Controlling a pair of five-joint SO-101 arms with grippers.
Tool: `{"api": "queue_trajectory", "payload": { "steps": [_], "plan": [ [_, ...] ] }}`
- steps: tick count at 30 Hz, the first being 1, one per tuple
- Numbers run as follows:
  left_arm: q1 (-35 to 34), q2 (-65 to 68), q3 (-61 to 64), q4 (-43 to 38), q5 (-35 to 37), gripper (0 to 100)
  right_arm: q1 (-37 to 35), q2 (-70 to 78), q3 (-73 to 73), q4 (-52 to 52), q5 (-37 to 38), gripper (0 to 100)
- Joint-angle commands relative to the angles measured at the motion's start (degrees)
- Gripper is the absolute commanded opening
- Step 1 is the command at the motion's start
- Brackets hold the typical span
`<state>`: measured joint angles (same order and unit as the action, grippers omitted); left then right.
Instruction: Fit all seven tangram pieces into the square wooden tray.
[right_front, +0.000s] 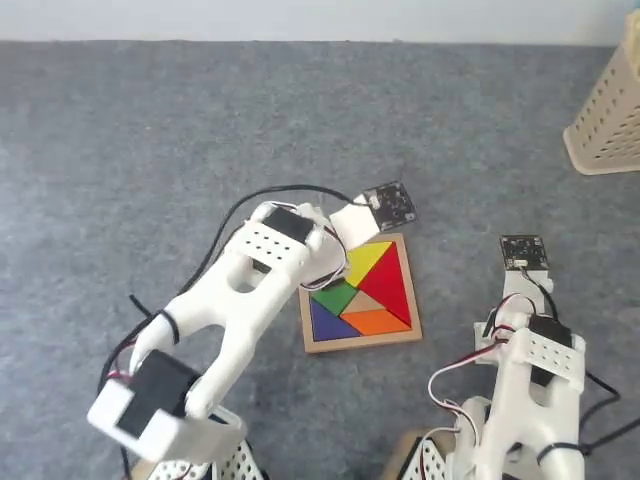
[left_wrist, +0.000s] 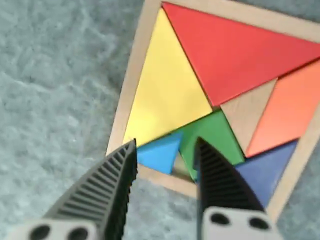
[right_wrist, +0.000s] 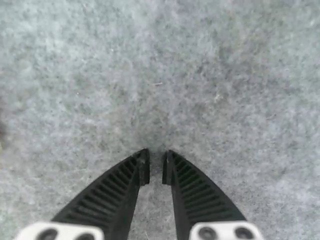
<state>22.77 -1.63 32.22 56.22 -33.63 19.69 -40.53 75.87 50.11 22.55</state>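
The square wooden tray (right_front: 365, 343) lies on the grey carpet at mid-table. Inside it I see a yellow triangle (left_wrist: 165, 90), a red triangle (left_wrist: 235, 55), an orange piece (left_wrist: 285, 115), a green piece (left_wrist: 212, 135), a dark blue piece (left_wrist: 265, 167) and a tan piece (left_wrist: 247, 112). A small light blue triangle (left_wrist: 157, 152) sits at the tray's rim (left_wrist: 132, 70), slightly tilted. My left gripper (left_wrist: 165, 145) hangs open just above it, one finger on each side. My right gripper (right_wrist: 156, 155) is slightly open over bare carpet, right of the tray.
A beige perforated container (right_front: 610, 110) stands at the far right edge. The left arm (right_front: 270, 250) stretches over the tray's left side, trailing a black cable (right_front: 225, 235). The right arm (right_front: 530, 350) rests near the front right.
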Motion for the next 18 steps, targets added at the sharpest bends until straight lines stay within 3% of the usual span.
{"api": "queue_trajectory", "payload": {
  "steps": [1, 18],
  "plan": [
    [-0.79, 1.32, -0.31, -2.20, -1.32, 20, -0.48, -1.27, -0.26, -0.84, 1.05, 8.4],
    [-8.35, 11.60, -10.77, -5.45, -1.41, 19, -0.57, -1.19, -0.26, -0.84, 1.05, 8.4]
  ]
}}
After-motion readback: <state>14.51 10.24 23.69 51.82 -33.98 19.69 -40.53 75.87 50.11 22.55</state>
